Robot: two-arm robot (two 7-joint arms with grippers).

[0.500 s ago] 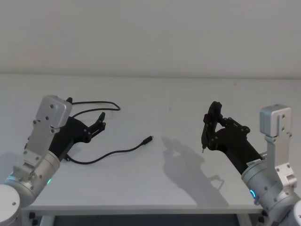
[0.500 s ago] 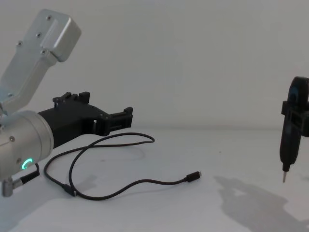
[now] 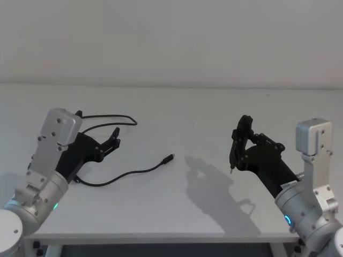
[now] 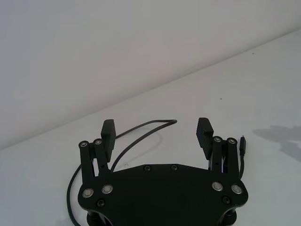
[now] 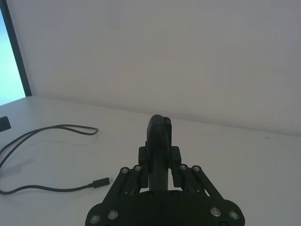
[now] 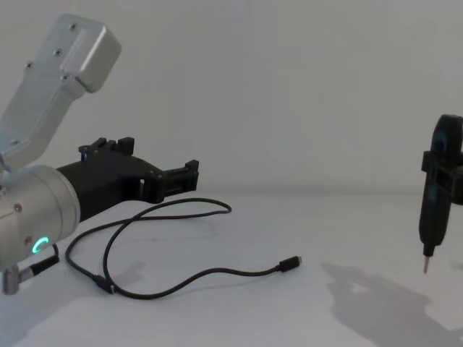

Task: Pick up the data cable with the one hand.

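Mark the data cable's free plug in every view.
Head view: plug mid-table, between left gripper and right gripper.
Chest view: plug low, right of centre, on the table.
Left wrist view: plug just outside one finger of the open left gripper.
Right wrist view: plug past the right gripper, which clamps a pen-like tool.
Shared landmark: the data cable's far bend.

light: bright, even; shadows: soft, grey, on table [image 3: 177, 112] under right arm [image 3: 273, 168]
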